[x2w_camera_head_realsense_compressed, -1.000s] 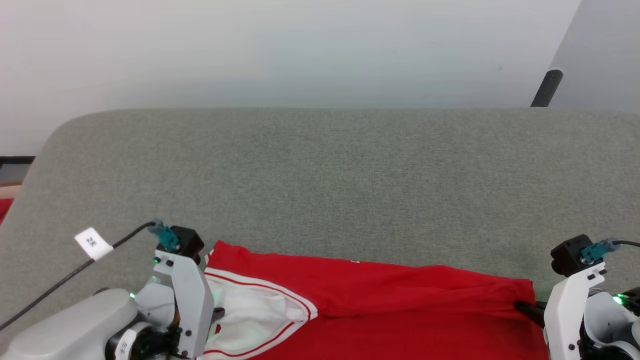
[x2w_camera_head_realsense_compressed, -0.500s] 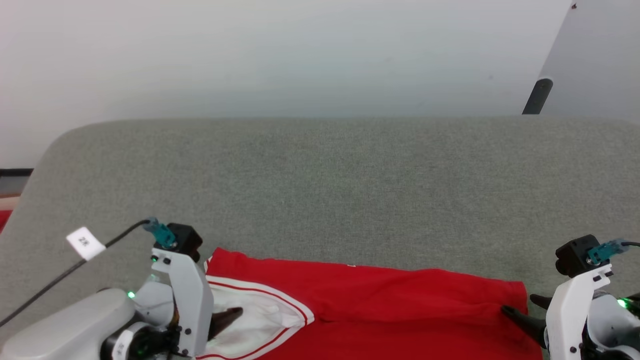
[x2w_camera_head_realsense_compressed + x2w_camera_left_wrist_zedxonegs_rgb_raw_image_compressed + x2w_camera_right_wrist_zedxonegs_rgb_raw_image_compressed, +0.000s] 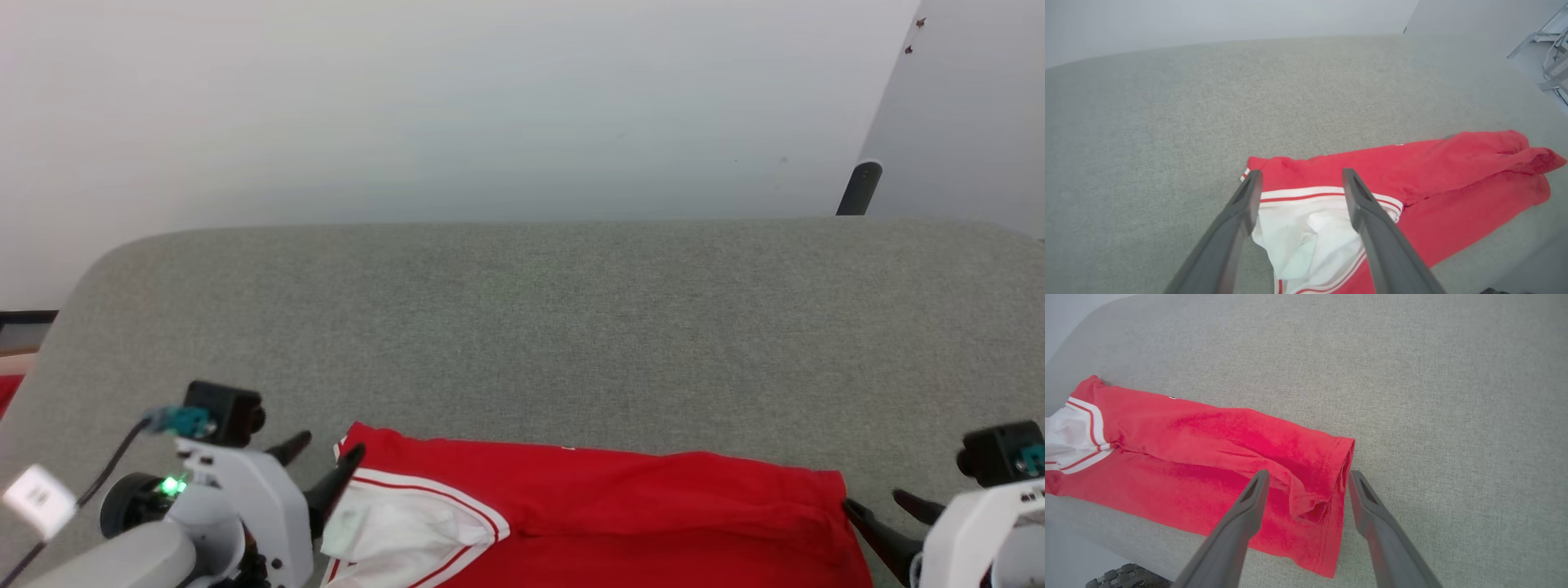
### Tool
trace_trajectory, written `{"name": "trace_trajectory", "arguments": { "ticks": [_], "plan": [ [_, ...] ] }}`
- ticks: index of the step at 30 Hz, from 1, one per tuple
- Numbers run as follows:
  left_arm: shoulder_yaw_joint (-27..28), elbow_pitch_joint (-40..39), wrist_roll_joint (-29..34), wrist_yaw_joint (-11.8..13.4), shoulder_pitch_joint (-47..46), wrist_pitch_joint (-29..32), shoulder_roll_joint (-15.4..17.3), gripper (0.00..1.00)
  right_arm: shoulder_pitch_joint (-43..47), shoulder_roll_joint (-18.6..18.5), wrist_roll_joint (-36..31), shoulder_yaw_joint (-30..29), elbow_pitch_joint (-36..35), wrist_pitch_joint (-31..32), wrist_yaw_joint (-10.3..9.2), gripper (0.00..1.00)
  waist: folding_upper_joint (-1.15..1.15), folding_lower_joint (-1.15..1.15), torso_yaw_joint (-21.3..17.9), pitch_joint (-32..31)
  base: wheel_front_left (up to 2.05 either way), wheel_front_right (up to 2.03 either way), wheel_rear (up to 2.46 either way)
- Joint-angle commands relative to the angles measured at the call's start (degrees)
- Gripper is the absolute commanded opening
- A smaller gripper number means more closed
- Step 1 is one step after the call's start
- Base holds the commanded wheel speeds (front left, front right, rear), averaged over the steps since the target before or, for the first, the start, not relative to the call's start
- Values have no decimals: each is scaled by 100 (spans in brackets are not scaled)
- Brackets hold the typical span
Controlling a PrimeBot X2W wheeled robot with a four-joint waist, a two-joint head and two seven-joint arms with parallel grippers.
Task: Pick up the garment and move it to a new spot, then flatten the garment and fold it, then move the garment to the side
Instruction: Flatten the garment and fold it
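— Garment (image 3: 612, 506): position?
— Near edge of the tabletop (image 3: 522, 327), folded into one long red band lying left to right. White sleeve (image 3: 400, 523) with striped trim at the robot's left end, stitched hem (image 3: 1343, 457) at the right end.
— Surface?
— Grey woven covering with rounded far corners. The cloth lies flat on it, with a raised fold along the band's length.
— Room?
— Plain pale wall (image 3: 408, 106) behind. Dark post (image 3: 857, 188) past the far right corner, against a lighter panel. Sliver of red (image 3: 5, 396) at the left margin, too little to identify. Left wrist view: metal frame (image 3: 1535, 36) beyond the tabletop.
— Left end effector (image 3: 326, 453)?
— Fingers spread wide, nothing held. In the wrist view they straddle the sleeve and its trim; cannot tell whether they touch.
— Right end effector (image 3: 873, 501)?
— Also spread wide, empty, at the hem end. One finger is over red cloth, the other over grey covering just beside the hem edge.
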Motion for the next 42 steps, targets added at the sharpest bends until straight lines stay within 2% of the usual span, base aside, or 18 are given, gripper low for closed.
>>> {"name": "trace_trajectory", "arguments": {
  "ticks": [1, 6, 11, 13, 17, 23, 35, 42],
  "plan": [
    [55, 14, 63, 52, 79, -156, 0, 100, 85, 37, -22, -75, -4, -34, 2, 100, 0, 0, 12, -15, 0, 0, 0],
    [197, 177, 332, 113, 431, -1197, -68, 100, 329, 235, -141, -434, 18, 68, 2, 100, 0, 0, 69, -26, 0, 0, 0],
    [493, 417, 606, 146, 731, -1612, -258, 100, 359, 333, -326, -696, 99, 310, 2, 100, 0, 0, 163, 21, 0, 0, 0],
    [732, 513, 778, 119, 853, -1639, -358, 100, 306, 423, -319, -783, 158, 405, 2, 100, 0, 0, 207, 57, 0, 0, 0],
    [1581, 644, 1326, 59, 1324, -1638, -710, 100, 177, 540, -343, -940, 278, 609, 2, 100, 0, 0, 301, 146, 0, 0, 0],
    [2668, 804, 2015, -254, 1995, -1640, -1245, 100, -68, 596, -396, -1040, 513, 911, 2, 100, 0, 0, 454, 360, 0, 0, 0],
    [4373, 1005, 3245, -721, 2642, -1642, -2264, 100, -378, 636, -441, -1057, 1008, 1333, 2, 100, 0, 0, 760, 784, 0, 0, 0],
    [5142, 1042, 3737, -1033, 2847, -1642, -2849, 100, -553, 672, -442, -852, 1550, 1402, 2, 100, 0, 0, 903, 968, 0, 0, 0]
  ]
}}
